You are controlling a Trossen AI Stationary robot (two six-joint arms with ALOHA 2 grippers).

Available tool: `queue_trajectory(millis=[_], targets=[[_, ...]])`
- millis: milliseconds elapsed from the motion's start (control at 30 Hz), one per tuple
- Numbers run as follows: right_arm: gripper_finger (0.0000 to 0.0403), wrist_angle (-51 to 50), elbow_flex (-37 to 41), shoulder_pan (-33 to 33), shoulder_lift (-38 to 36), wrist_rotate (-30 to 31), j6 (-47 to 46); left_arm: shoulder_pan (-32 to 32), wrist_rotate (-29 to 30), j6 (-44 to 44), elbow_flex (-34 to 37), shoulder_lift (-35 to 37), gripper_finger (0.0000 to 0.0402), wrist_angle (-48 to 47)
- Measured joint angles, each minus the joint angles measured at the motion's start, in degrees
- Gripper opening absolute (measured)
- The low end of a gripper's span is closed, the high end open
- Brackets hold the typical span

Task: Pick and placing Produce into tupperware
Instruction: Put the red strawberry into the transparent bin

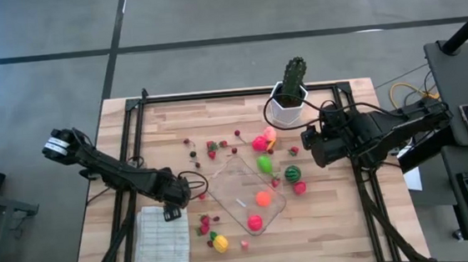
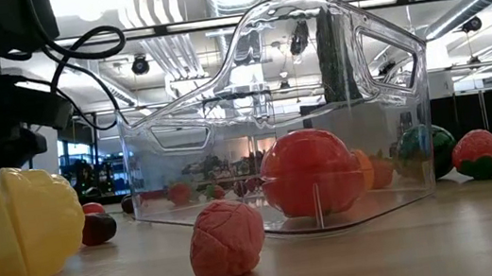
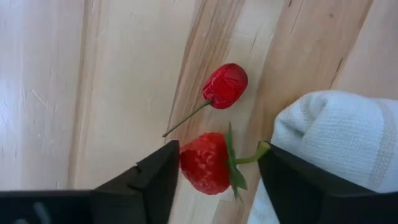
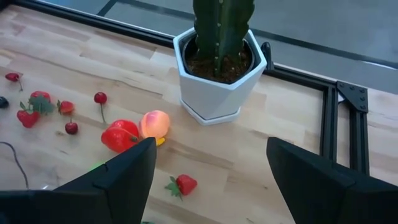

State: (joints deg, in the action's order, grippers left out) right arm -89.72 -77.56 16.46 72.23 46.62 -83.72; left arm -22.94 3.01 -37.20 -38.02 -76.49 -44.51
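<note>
My left gripper [image 3: 221, 171] points down at the table left of the clear tupperware [image 1: 223, 200], beside the white cloth [image 3: 336, 137]. A red strawberry [image 3: 204, 163] lies between its fingers, and a red cherry [image 3: 225, 85] lies just beyond. In the tupperware lie an orange piece [image 1: 263, 198] and a pink-red one [image 1: 255, 222]. More produce is scattered on the wood around the tupperware. My right gripper [image 4: 208, 180] hangs open above the table near the cactus pot [image 4: 214, 74], holding nothing. My left gripper comes at the strawberry from above, pointing down, with one finger on each end. One finger [image 3: 163, 174] meets the berry's red tip [image 3: 184, 163]. The other finger [image 3: 280, 174] meets the green stem end [image 3: 260, 151]. The strawberry lies on the table.
A striped melon ball [image 1: 292, 174] and a strawberry [image 1: 300, 188] lie right of the tupperware, and red and peach pieces [image 4: 140, 130] near the cactus pot. A yellow piece [image 1: 219, 243] and a pink berry [image 2: 226, 241] lie near the front edge. A black frame rail [image 1: 239, 93] borders the table.
</note>
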Motion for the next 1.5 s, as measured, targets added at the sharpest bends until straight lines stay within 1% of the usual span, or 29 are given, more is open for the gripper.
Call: queue_trajectory(millis=[167,300,467,600,667,767,867,933,1000,1067,1133,1200,1267,1300,1400,1500], targets=[[0.0295,0.0,0.0,0.0,-0.2,0.1,0.4,0.0,-0.4,0.0,0.0,0.0,0.0149,0.0],[0.0294,0.0,0.0,0.0,-0.3,0.6,0.4,0.0,-0.4,0.0,-0.4,0.0,0.0122,-1.9],[0.0293,0.2,0.0,0.0,-0.3,1.1,0.4,0.0,-0.3,0.0,-2.2,0.2,0.0102,-5.7],[0.0293,0.4,0.0,0.0,-0.3,1.5,0.2,0.0,0.1,0.0,-5.8,0.6,0.0096,-10.4],[0.0293,0.5,0.0,0.0,-0.3,1.9,0.2,0.0,1.2,0.0,-8.3,0.8,0.0095,-13.5],[0.0293,0.7,0.0,0.0,-0.3,2.7,0.3,0.1,5.0,0.1,-12.9,1.6,0.0095,-18.9],[0.0293,0.8,0.0,0.0,-0.3,3.0,0.5,0.1,10.7,0.4,-18.6,2.7,0.0095,-22.7],[0.0293,1.2,0.0,0.0,-0.3,3.0,1.6,0.5,15.1,1.7,-22.4,3.7,0.0095,-22.8],[0.0293,2.4,0.0,0.0,-0.3,3.0,3.0,1.4,18.6,3.3,-26.1,4.5,0.0095,-21.3],[0.0293,3.7,0.0,0.0,-0.4,3.0,4.8,3.0,18.7,6.1,-29.0,5.2,0.0095,-17.1],[0.0293,5.4,0.0,0.0,-0.7,3.0,7.0,4.9,15.7,9.5,-30.2,5.5,0.0095,-9.6],[0.0293,6.7,0.0,0.0,-0.9,3.0,9.2,7.0,10.1,12.4,-29.9,5.5,0.0095,-0.5],[0.0293,7.7,0.0,0.0,-1.1,3.0,11.1,8.8,5.3,12.9,-28.7,4.8,0.0095,7.8],[0.0293,7.8,0.0,0.0,-1.3,2.9,11.9,9.7,4.0,12.2,-28.3,3.9,0.0095,11.2],[0.0293,7.8,0.0,0.0,-1.8,2.7,13.0,11.1,3.3,10.5,-28.0,0.8,0.0106,14.3],[0.0293,7.8,0.0,0.0,-2.4,2.4,13.8,11.4,3.2,8.5,-28.5,-1.7,0.0135,16.0]])
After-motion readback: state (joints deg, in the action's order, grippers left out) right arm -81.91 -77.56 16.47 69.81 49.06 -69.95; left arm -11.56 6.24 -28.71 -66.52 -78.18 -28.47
